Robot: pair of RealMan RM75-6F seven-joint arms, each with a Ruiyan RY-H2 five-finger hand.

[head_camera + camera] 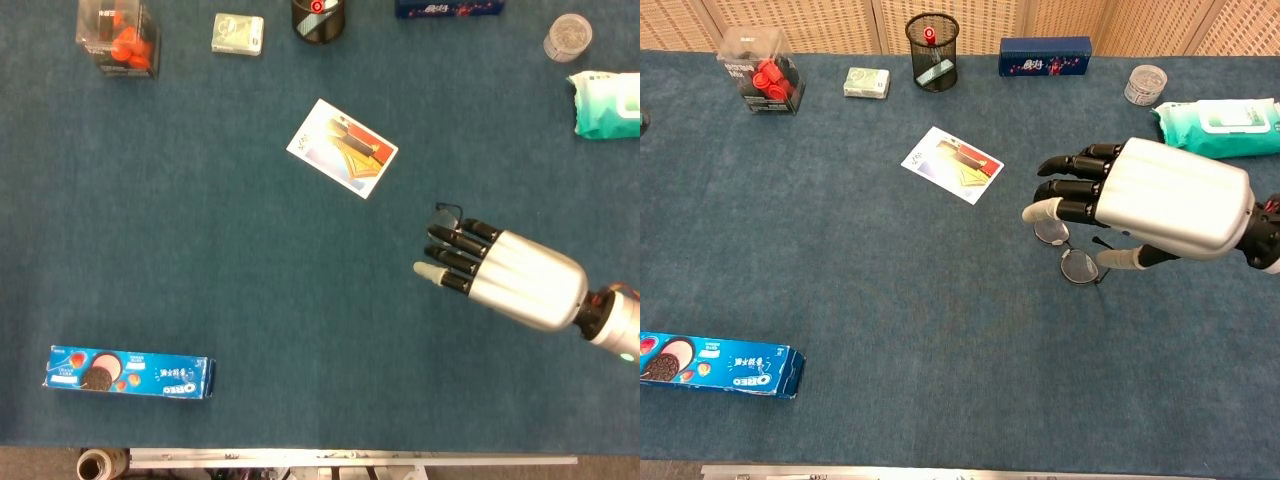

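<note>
My right hand [1140,205] hovers palm-down over the glasses [1068,250] on the table [890,300], fingers half-curled, gripping nothing; a card [951,164] lies nearby to the left.

From my station both views are evenly lit from above, with no hard shadows on the dark blue felt tabletop [200,250]. The silver-shelled right hand [1140,205] catches a soft sheen across its back and casts a faint shadow beneath. The head view is slightly soft and grainy; the chest view is sharper, its edges bowing slightly.
</note>
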